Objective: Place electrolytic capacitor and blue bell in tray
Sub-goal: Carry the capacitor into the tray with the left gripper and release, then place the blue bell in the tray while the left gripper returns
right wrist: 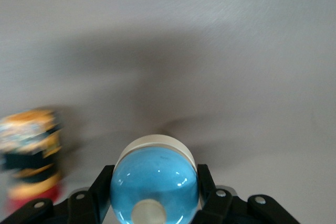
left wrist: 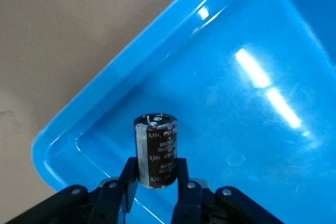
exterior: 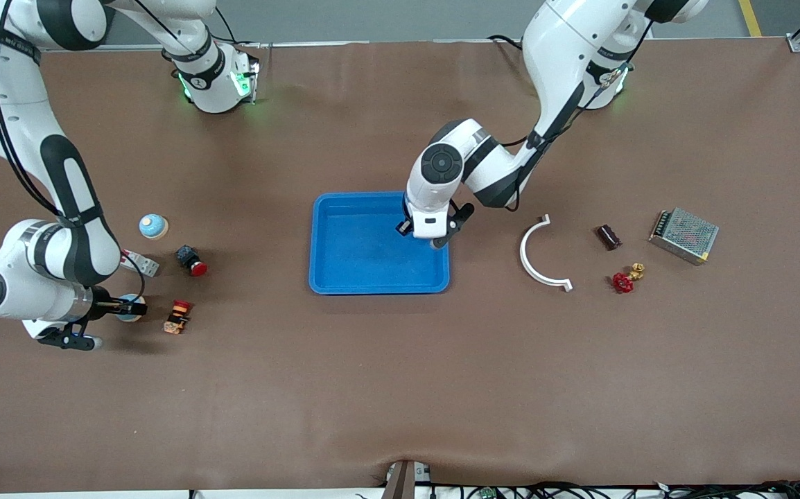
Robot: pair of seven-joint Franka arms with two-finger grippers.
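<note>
Left gripper loaded
Left gripper (left wrist: 155, 182) holds the capacitor (left wrist: 156, 149) over the tray (exterior: 372, 277); right gripper (right wrist: 153, 195) fingers are closing on the blue bell (right wrist: 154, 182) near the tabletop (exterior: 400, 388).

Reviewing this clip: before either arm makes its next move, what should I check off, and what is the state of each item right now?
1. Left gripper shut on the electrolytic capacitor: ok, fingers clamp its lower body in the left wrist view.
2. Capacitor over the blue tray: ok, it hangs above the tray floor near a corner.
3. Tray floor under the capacitor bare: ok.
4. Right gripper shut on the blue bell: not yet, fingers are still closing on both sides of the dome.
5. Bell lifted off the table: cannot tell.
6. Right arm's route to the tray: not ok to go low; the orange-and-red switch stands beside the bell and a red-capped button lies toward the tray.
</note>
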